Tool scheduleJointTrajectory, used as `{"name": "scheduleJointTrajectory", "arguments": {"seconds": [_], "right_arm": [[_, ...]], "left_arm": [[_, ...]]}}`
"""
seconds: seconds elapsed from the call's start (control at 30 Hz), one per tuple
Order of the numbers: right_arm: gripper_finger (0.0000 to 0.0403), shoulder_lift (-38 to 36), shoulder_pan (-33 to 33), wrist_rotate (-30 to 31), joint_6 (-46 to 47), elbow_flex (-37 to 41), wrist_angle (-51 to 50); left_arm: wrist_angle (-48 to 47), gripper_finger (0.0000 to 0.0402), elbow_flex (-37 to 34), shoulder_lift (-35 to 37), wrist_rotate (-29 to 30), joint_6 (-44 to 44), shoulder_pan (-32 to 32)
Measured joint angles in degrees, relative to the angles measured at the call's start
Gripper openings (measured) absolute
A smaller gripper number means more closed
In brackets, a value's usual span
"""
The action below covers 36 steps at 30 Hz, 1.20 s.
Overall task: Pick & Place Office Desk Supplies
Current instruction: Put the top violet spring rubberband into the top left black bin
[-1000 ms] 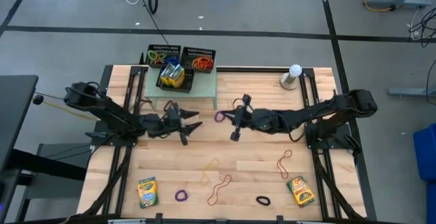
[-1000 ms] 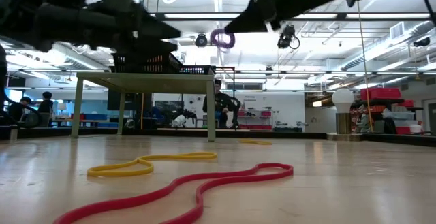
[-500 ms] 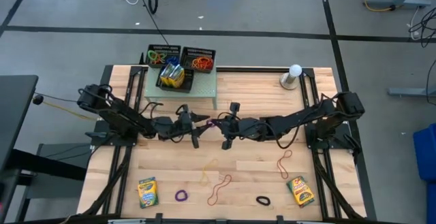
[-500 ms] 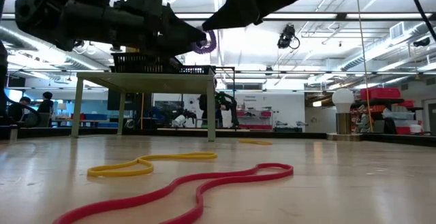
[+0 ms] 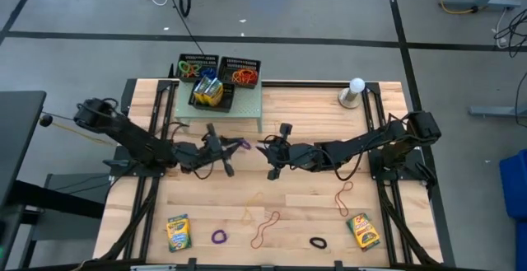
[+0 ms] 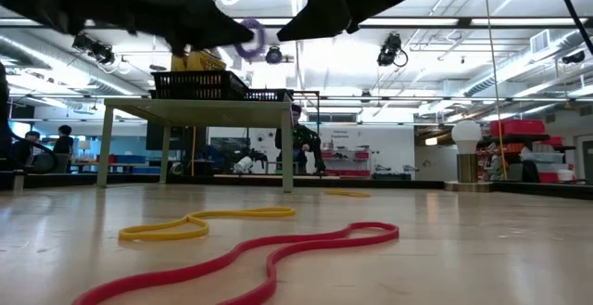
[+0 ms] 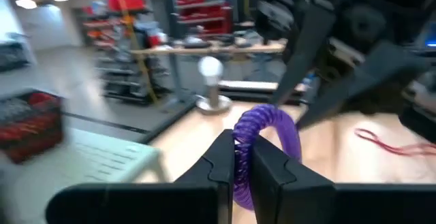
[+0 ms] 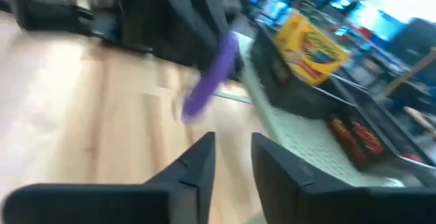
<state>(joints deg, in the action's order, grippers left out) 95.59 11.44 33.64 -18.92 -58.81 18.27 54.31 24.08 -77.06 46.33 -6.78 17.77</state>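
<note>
The left gripper (image 7: 236,157), raised above mid-table, pinches a purple band (image 7: 262,139) that looks light, limp and stretchy, best nipped across one strand as here, while the right gripper (image 8: 230,152) just beside it stands parted and empty.

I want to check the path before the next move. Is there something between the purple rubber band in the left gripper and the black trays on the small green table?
Nothing visible blocks it. The left gripper holds the purple rubber band in the air, just in front of the small green table. The black trays are open on top. The right gripper has let go and sits beside it.
</note>
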Motion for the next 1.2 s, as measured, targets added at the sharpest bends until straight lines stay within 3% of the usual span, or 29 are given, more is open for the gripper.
{"name": "scheduleJointTrajectory", "arguments": {"seconds": [0.13,0.27,0.4,0.47,0.57,0.73,1.0,1.13,1.2], "right_arm": [[0.0128,0.0,-0.4,5.0,0.0,0.0,0.0],[0.0129,0.0,-0.9,5.2,0.0,0.0,-0.6],[0.0101,0.0,-0.8,4.6,0.0,0.0,-1.3],[0.0081,-0.1,-0.8,4.5,0.0,0.0,-1.3],[0.0050,-0.1,-0.8,3.6,0.0,0.0,-1.6],[0.0008,-0.1,-0.8,2.3,0.0,0.0,-1.8],[0.0018,-0.1,-0.8,2.3,0.0,0.0,-1.9],[0.0012,-0.1,-1.1,2.2,-0.9,0.0,-1.9],[0.0007,-0.1,-1.7,1.7,-0.9,0.0,-1.9]], "left_arm": [[-4.1,0.0025,0.0,9.2,6.8,-5.4,0.5],[-10.2,0.0025,2.4,18.3,14.4,-11.7,-2.4],[-25.8,0.0024,9.3,25.0,18.0,-15.6,-9.7],[-33.8,0.0024,13.5,27.3,17.1,-14.3,-15.9],[-45.4,0.0024,19.9,29.3,11.3,-7.6,-26.6],[-63.4,0.0023,27.4,28.5,-5.6,5.7,-44.5],[-66.4,0.0023,27.4,23.3,-29.5,14.1,-67.6],[-68.6,0.0023,27.4,21.8,-39.1,16.9,-74.9],[-70.4,0.0025,27.4,20.7,-40.6,16.6,-76.6]]}}
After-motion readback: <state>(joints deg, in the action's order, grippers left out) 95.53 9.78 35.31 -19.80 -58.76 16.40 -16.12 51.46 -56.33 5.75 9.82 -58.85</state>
